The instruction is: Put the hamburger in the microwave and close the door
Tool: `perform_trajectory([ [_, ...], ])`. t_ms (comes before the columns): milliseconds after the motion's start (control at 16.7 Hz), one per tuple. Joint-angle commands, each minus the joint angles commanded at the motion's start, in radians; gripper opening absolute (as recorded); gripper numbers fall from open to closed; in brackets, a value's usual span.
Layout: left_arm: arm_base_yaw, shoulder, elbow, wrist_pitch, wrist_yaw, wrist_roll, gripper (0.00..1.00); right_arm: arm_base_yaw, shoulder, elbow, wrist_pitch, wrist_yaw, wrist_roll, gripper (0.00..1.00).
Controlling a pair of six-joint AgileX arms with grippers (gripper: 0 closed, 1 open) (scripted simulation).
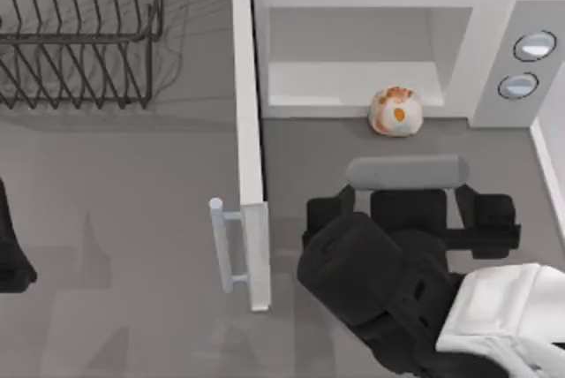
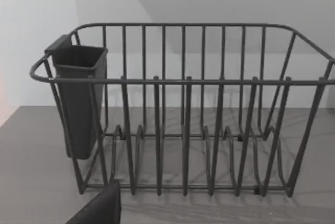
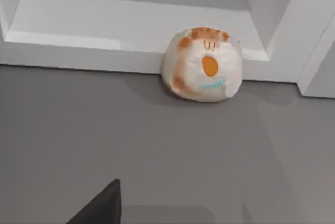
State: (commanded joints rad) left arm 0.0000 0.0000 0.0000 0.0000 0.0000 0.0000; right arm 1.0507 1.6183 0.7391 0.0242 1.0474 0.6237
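The hamburger (image 1: 395, 111) (image 3: 203, 71), a cream-white lump with orange blotches, lies on the table touching the front sill of the microwave (image 1: 490, 20), outside the grey cavity. The door (image 1: 250, 131) stands swung wide open toward the left, its bar handle (image 1: 221, 245) on the outer face. My right gripper (image 1: 408, 206) hovers just in front of the hamburger, open and holding nothing; one dark fingertip (image 3: 97, 205) shows in the right wrist view. My left gripper (image 1: 11, 250) is parked at the table's left edge, open, with a fingertip (image 2: 99, 208) in its wrist view.
A black wire rack (image 1: 79, 34) (image 2: 183, 109) with a dark cup (image 2: 78, 98) clipped on one end stands at the back left. Two round knobs (image 1: 534, 45) sit on the microwave's grey right panel. The open door divides the table's left side from the right arm's space.
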Motion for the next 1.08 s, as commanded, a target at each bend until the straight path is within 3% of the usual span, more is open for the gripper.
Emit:
perform_trajectory([
  [480, 0.000, 0.000, 0.000, 0.000, 0.000, 0.000, 1.00, 0.002, -0.050, 0.010, -0.136, -0.021, 0.000, 1.00],
  [1080, 0.000, 0.000, 0.000, 0.000, 0.000, 0.000, 1.00, -0.011, -0.075, -0.005, -0.146, -0.046, -0.014, 1.00],
])
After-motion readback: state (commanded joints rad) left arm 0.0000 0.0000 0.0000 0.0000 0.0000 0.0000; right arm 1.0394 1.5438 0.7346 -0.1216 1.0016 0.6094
